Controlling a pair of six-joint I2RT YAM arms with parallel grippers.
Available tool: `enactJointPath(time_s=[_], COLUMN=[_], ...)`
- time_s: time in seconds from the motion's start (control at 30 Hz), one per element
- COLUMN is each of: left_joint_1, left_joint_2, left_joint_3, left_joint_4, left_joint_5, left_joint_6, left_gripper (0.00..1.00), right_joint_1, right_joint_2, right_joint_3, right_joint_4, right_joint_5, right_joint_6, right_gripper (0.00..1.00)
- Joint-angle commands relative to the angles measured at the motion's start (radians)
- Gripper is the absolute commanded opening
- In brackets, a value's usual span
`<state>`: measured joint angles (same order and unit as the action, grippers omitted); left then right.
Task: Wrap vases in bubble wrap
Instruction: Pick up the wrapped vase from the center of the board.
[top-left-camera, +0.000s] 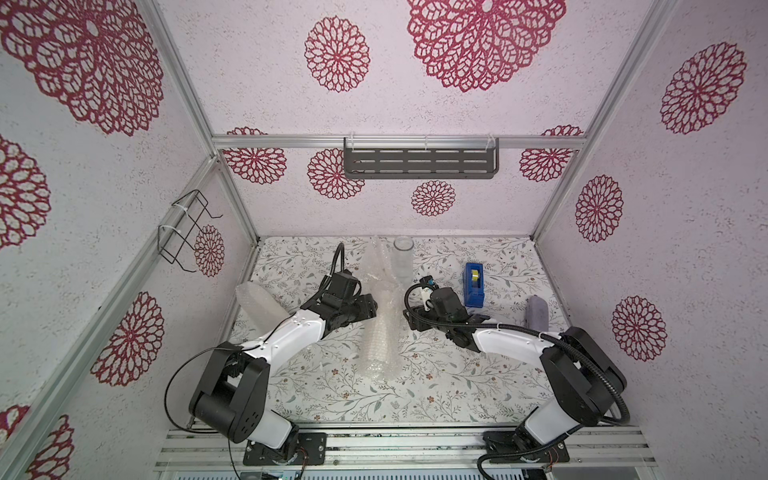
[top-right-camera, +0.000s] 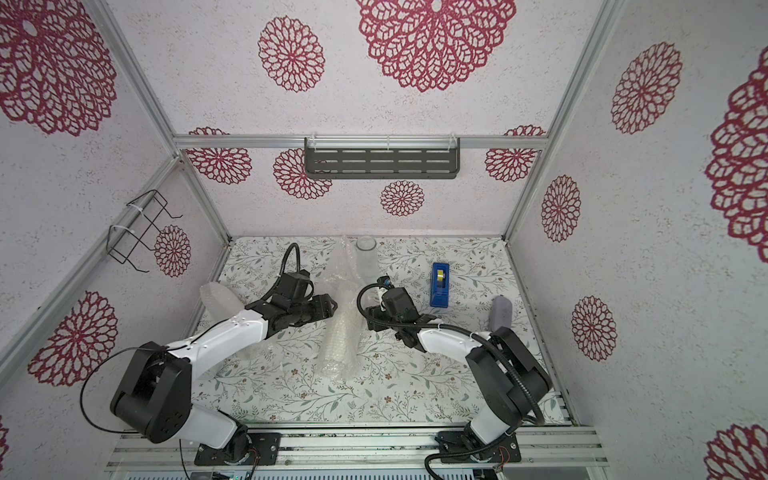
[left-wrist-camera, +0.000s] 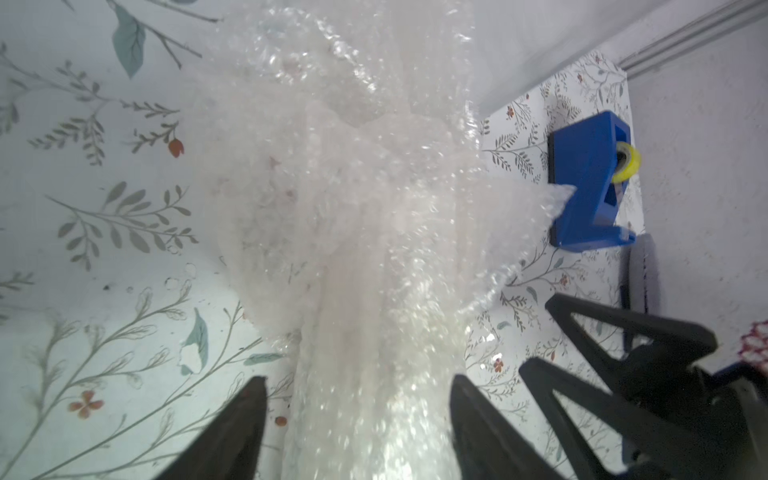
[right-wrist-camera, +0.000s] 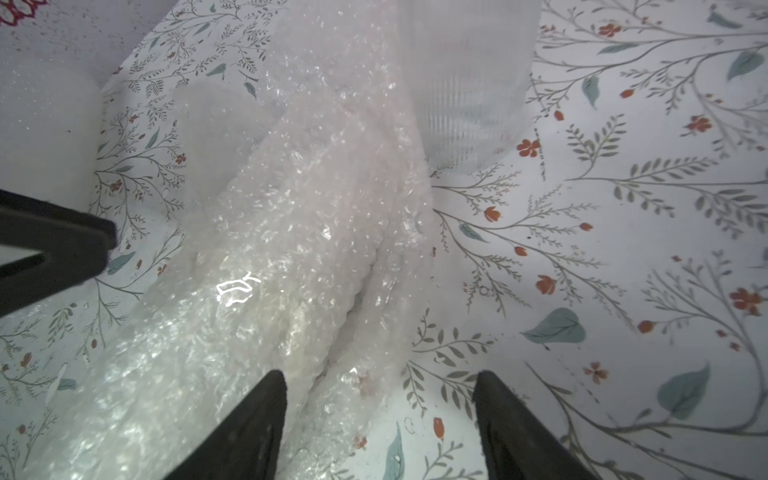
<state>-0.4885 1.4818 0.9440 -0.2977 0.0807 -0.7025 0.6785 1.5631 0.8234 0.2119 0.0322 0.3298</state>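
Note:
A long bundle of bubble wrap (top-left-camera: 380, 340) (top-right-camera: 338, 345) lies mid-table, its loose end crumpled toward the back. My left gripper (top-left-camera: 372, 307) (left-wrist-camera: 359, 415) is open. Its fingers straddle the bundle (left-wrist-camera: 365, 249), and a gap shows on one side. My right gripper (top-left-camera: 409, 320) (right-wrist-camera: 382, 399) is open too, at the bundle's other flank, with only the wrap's edge (right-wrist-camera: 291, 249) between its fingers. A clear ribbed glass vase (top-left-camera: 403, 259) (right-wrist-camera: 469, 104) stands bare behind the bundle. A second bubble-wrapped shape (top-left-camera: 255, 305) stands at the left, partly behind my left arm.
A blue tape dispenser (top-left-camera: 475, 284) (left-wrist-camera: 590, 183) sits right of the bundle. A pale lilac-grey oblong thing (top-left-camera: 538, 311) lies near the right wall. A grey shelf (top-left-camera: 419, 162) hangs on the back wall and a wire basket (top-left-camera: 187, 232) on the left wall.

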Motion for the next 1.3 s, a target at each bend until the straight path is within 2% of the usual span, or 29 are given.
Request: enactJointPath(time_s=[0.0,0.03,0.33,0.4,0.43,0.7,0.9,1.0,1.13,1.27], left_joint_1=[-0.054,-0.071,-0.144,-0.156,-0.161,-0.176,-0.179,-0.179,-0.179,-0.179], left_joint_2=[-0.052,-0.058,0.027,0.056,0.073,0.131,0.195,0.225,0.245,0.196], left_joint_3=[0.032,0.039,0.100,0.111,0.118,0.101,0.095,0.119,0.144,0.138], left_joint_4=[-0.122,-0.136,-0.237,-0.232,-0.230,-0.167,-0.162,-0.187,-0.213,-0.210], left_joint_5=[-0.075,-0.082,-0.162,-0.157,-0.150,-0.085,-0.085,-0.088,-0.090,-0.109], left_joint_6=[0.064,0.073,0.068,0.063,0.061,0.014,-0.003,-0.007,-0.014,-0.026], left_gripper=[0.93,0.98,0.98,0.98,0.98,0.98,0.98,0.99,0.87,0.71], right_joint_1=[-0.032,-0.043,-0.155,-0.180,-0.193,-0.255,-0.273,-0.284,-0.315,-0.335], right_joint_2=[-0.083,-0.099,-0.295,-0.330,-0.346,-0.434,-0.459,-0.451,-0.456,-0.488], right_joint_3=[-0.040,-0.053,-0.222,-0.247,-0.259,-0.336,-0.375,-0.361,-0.323,-0.330], right_joint_4=[0.018,0.024,0.094,0.095,0.096,0.121,0.162,0.134,0.054,0.040], right_joint_5=[0.072,0.079,0.106,0.107,0.109,0.127,0.156,0.209,0.199,0.195], right_joint_6=[-0.036,-0.037,-0.032,-0.031,-0.034,-0.049,-0.050,-0.026,0.002,0.005], right_gripper=[0.75,0.75,0.82,0.87,0.98,0.99,0.99,0.99,0.99,0.99])
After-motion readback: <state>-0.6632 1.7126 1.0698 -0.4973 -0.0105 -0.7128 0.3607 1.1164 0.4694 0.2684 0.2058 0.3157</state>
